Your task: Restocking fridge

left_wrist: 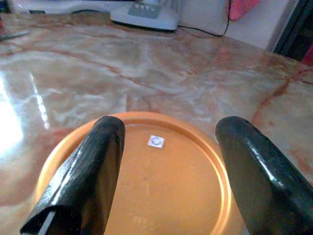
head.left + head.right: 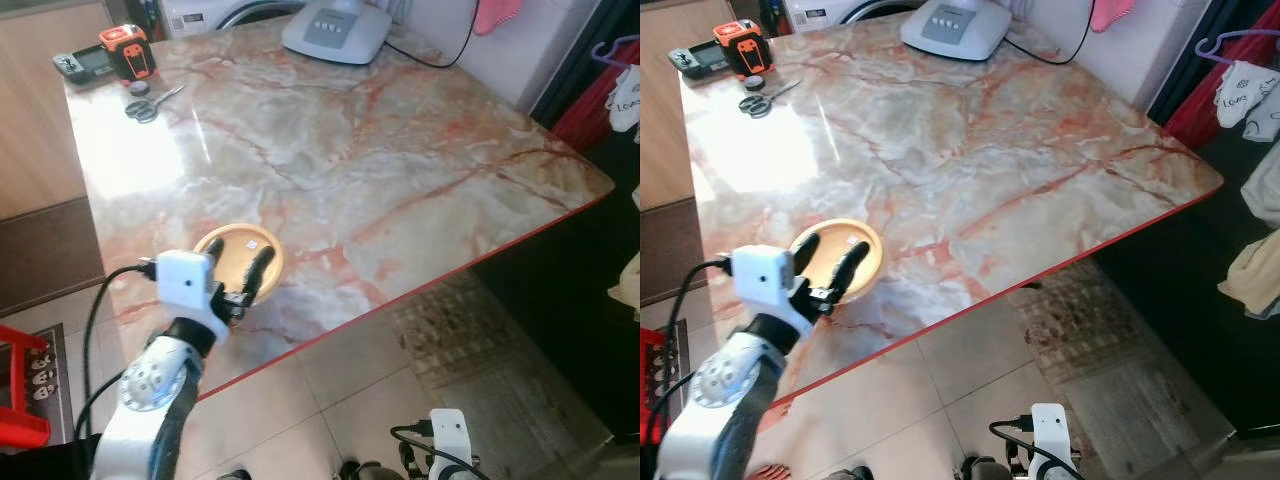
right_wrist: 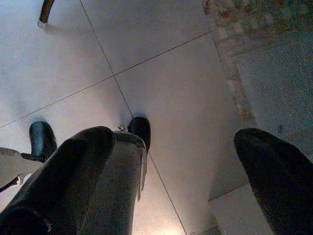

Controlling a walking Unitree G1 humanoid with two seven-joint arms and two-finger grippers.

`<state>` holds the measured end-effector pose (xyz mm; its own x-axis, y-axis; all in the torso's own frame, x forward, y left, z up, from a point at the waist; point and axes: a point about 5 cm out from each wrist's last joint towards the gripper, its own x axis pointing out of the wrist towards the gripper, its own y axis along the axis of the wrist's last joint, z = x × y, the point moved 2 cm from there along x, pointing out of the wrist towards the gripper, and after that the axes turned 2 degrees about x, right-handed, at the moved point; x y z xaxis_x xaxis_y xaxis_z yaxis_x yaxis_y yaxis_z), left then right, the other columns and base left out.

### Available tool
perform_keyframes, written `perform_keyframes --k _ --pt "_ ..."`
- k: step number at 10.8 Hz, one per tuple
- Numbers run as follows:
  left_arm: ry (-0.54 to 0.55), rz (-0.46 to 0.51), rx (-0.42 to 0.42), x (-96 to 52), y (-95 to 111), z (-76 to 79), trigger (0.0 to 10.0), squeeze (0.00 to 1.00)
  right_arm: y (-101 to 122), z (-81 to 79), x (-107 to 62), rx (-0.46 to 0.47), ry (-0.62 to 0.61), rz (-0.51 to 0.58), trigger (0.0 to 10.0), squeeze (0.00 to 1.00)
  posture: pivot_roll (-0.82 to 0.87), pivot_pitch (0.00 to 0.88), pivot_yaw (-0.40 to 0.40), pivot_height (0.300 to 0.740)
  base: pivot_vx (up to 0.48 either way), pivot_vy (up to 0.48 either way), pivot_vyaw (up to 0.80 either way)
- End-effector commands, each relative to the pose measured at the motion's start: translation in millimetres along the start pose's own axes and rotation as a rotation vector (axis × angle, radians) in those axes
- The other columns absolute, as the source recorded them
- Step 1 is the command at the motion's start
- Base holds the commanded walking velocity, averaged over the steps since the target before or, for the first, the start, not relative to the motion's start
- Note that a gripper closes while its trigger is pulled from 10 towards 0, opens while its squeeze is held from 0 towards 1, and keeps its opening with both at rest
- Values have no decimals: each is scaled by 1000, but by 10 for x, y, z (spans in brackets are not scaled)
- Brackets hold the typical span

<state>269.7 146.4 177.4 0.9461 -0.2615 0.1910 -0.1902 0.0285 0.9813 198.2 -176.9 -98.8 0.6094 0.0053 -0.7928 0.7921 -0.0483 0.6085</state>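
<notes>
Left wrist view showed two black fingers (image 1: 83, 181) spread wide, one over each side of an orange plate (image 1: 161, 181); whether either pad touched the plate could not be told. The plate was round, with no long axis to align to, and lay flat directly below and slightly ahead of the left gripper (image 2: 240, 275), near the front edge of the marble table (image 2: 400, 180). The left arm was by far the nearer: the right gripper (image 3: 176, 181), fingers also apart and empty, hung low over the tiled floor (image 3: 161, 73), well away from the table. As a judgement, the coming move called for a short descent and closing across the plate's width. The wrist view most clearly resolved a small white sticker (image 1: 156, 141) on the plate's surface; the eye views alone placed the plate relative to the table edge and showed distant items: scissors (image 2: 150, 103), an orange tape measure (image 2: 127, 50) and a white appliance (image 2: 336, 30) at the far side.
</notes>
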Motion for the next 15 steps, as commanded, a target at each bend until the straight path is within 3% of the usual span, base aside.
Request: perform_keyframes --k 1,7,9,12,15 --pt "16 -6 1 -62 11 -47 10000 0 -107 22 -21 20 -12 -33 10000 0 -88 203 -56 740 0 0 0" --pt "50 -43 4 -17 -12 -267 10000 0 -111 18 -21 17 -11 -32 10000 0 -87 185 -50 740 0 0 0" --pt "81 -22 -55 1 25 -305 10000 0 -117 23 -24 14 -11 -34 10000 0 -88 182 -51 740 0 0 0" --pt "153 -17 -223 -25 -35 -299 10000 0 -107 35 -23 10 -13 -29 10000 0 -91 190 -61 740 0 0 0" --pt "162 -25 -244 -45 -53 -292 10000 0 -98 36 -21 8 -14 -28 10000 0 -95 198 -63 740 0 0 0"
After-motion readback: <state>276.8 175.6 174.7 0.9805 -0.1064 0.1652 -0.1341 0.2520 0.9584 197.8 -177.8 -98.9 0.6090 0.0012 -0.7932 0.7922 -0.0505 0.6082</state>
